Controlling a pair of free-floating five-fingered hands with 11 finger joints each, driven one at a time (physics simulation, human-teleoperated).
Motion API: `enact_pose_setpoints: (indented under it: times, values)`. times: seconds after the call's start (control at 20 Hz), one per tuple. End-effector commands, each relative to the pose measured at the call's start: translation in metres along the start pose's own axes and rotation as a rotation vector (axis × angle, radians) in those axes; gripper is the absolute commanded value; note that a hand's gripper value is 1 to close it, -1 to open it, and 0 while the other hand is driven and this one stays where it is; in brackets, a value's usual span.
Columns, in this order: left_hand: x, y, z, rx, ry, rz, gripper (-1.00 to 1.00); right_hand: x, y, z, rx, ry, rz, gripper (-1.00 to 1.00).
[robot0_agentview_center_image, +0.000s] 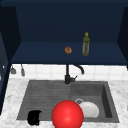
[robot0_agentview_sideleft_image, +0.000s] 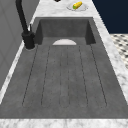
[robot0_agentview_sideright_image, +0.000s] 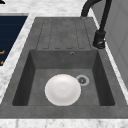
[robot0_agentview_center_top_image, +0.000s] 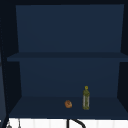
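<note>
The left robot hand hangs over the sink's front edge beside a red ball; its grip I cannot tell.

Plate in sink basin, drainboard left, faucet behind, bottle on shelf above

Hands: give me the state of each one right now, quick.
Left hand: low at the sink's front left edge in the front view; open or shut cannot be told.
Right hand: nothing to report.
</note>
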Motion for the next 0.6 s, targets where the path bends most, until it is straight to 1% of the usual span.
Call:
enact_pose_setpoints:
  times: [0.0,0.2,0.55]
  values:
    - [0.000,0.000,0.000,0.000,0.000,0.000,0.00,-0.017,0.003,-0.020,-0.027,-0.048,0.002,1.00]
    - [0.000,0.000,0.000,0.000,0.000,0.000,0.00,-0.036,0.004,-0.046,-0.036,-0.031,-0.009,1.00]
    - [0.000,0.000,0.000,0.000,0.000,0.000,0.00,-0.064,0.017,-0.093,-0.033,-0.041,-0.004,1.00]
